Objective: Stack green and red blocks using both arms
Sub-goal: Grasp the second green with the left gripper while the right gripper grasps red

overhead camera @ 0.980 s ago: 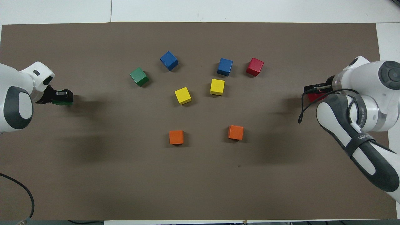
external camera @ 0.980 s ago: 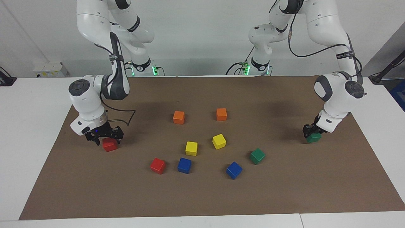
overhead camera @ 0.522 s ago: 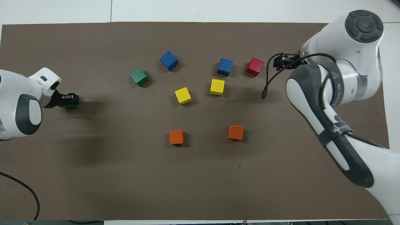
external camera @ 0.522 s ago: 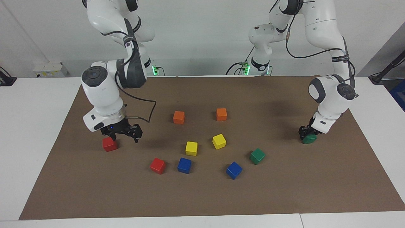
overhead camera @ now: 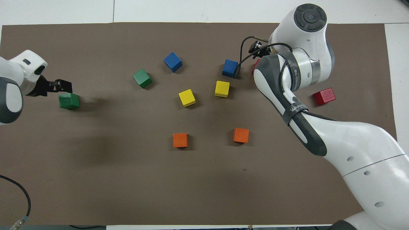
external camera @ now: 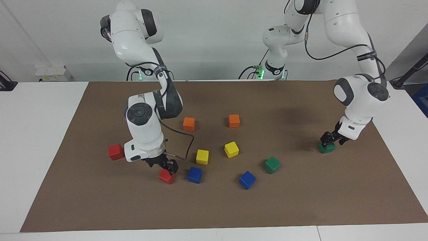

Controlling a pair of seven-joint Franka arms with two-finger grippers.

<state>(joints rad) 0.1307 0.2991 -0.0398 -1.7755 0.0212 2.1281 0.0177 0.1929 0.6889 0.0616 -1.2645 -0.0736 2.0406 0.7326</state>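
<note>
One red block [external camera: 116,152] lies alone toward the right arm's end of the mat. A second red block [external camera: 166,176] lies farther from the robots, beside a blue block. My right gripper [external camera: 170,166] is open and low over this second red block, its fingertips above the block's top. The right arm hides most of that block in the overhead view. A green block [external camera: 326,147] [overhead camera: 69,101] rests on the mat at the left arm's end. My left gripper [external camera: 331,139] [overhead camera: 64,85] hangs open just above it, apart from it. Another green block [external camera: 272,164] [overhead camera: 142,78] lies nearer the middle.
Two blue blocks [external camera: 195,174] [external camera: 247,179], two yellow blocks [external camera: 202,157] [external camera: 231,149] and two orange blocks [external camera: 189,124] [external camera: 234,121] are scattered mid-mat. A brown mat [external camera: 100,207] covers the white table. The right arm's cable loops beside the yellow block.
The right gripper left the lone red block and swung across to the second red block. The left gripper opened, let go of the green block and rose slightly.
</note>
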